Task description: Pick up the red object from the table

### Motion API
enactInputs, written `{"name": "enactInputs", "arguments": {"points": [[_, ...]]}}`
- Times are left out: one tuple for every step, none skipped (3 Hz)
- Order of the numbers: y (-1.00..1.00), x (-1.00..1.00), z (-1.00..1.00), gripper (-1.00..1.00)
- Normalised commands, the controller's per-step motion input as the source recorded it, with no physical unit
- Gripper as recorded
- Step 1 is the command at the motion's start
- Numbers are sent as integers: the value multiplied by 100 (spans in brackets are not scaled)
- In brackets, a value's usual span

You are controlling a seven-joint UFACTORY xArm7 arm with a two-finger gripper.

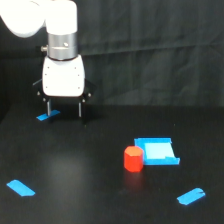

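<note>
The red object (133,159) is a small red-orange cylinder standing upright on the black table (75,165), right of centre in the exterior view. It touches or nearly touches the left side of a flat light-blue square edged with blue tape. My gripper (64,108) hangs from the white arm at the upper left, well away from the cylinder and above the table's far part. Its two dark fingers (48,107) point down, spread apart, with nothing between them.
Short bright-blue tape strips lie on the table: one behind the gripper (47,116), one at the front left (20,188), one at the front right (191,196). A black curtain (150,50) closes off the back.
</note>
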Motion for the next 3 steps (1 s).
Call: {"name": "enactInputs", "arguments": {"points": [[-82, 88, -8, 100], [-85, 97, -21, 100], [-88, 95, -27, 100]]}}
